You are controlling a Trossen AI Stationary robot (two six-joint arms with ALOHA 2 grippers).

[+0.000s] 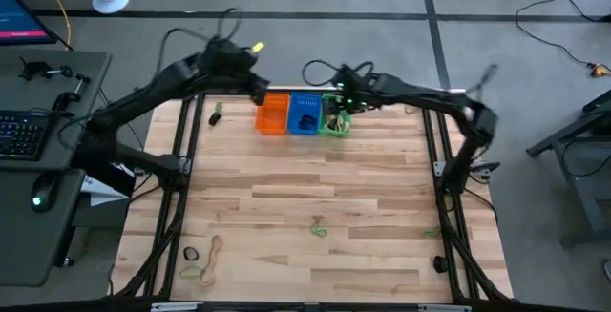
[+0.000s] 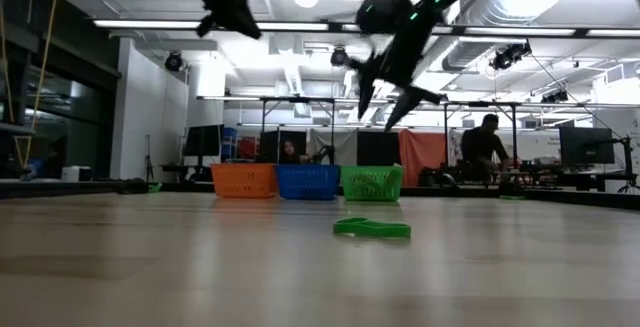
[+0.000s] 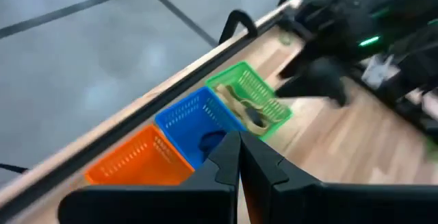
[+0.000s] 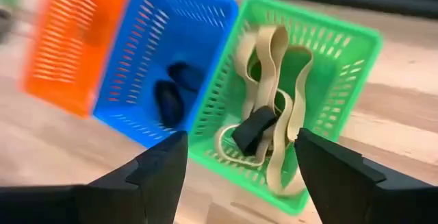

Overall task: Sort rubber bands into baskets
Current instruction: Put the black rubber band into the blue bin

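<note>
While the right gripper (image 4: 236, 157) hovers partly open over the green basket (image 4: 342, 53), the left gripper (image 3: 239, 157) is shut and empty. Loose rubber bands (image 1: 317, 224) on the table look light and floppy; pinching one strand seems best.

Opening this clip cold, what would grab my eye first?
The row of three small plastic baskets at the table's far edge: orange basket, blue basket, green basket. Both dark arms hang over it, the right end effector open above the green basket, which holds tan rubber bands and a black band. Loose bands lie on the near side of the wooden table, including a green rubber band.
</note>
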